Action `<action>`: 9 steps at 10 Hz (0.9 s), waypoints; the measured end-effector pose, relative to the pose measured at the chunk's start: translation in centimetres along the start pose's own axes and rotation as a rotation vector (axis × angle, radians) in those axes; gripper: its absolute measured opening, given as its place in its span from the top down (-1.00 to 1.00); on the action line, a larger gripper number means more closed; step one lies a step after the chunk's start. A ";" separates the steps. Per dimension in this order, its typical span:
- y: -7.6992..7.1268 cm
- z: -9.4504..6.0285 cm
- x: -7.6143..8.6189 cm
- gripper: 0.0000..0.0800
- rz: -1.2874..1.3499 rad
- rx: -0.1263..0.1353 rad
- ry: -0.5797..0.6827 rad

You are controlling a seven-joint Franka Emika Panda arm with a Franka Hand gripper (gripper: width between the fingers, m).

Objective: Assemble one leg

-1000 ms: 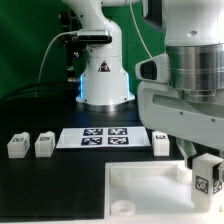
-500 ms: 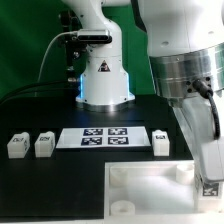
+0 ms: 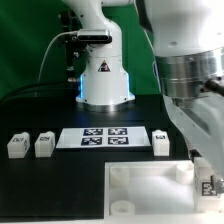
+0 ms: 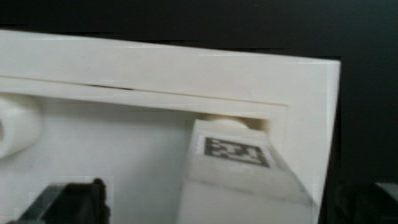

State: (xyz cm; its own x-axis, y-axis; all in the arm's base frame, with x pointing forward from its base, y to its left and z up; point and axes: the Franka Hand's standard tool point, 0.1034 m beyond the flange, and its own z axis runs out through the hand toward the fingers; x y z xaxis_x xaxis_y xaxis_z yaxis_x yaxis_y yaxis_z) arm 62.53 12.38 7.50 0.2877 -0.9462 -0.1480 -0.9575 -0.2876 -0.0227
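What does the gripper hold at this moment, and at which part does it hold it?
It holds nothing; its open fingers are on either side of a small white plastic leg with a black-and-white tag, pressed into the corner of the large white square panel. So there is no place of hold; the fingers are partly hidden.

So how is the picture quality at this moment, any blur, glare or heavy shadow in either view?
Exterior view: sharp on the far blocks, though the arm close to the camera is soft and hides much of the panel. Wrist view: soft all over, the leg tag blurred, the panel's white face nearly washed out, dark corners.
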 end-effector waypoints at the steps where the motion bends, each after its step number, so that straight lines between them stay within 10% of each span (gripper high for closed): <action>1: -0.3 -0.2 0.0 -0.62 -0.181 0.013 0.008; 9: -1.0 0.0 0.4 -0.62 -1.158 -0.009 0.125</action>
State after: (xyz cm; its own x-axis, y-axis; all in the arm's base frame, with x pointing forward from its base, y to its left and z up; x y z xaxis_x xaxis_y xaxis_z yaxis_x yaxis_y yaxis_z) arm 63.57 12.29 7.45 0.9907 -0.1245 0.0557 -0.1202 -0.9900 -0.0735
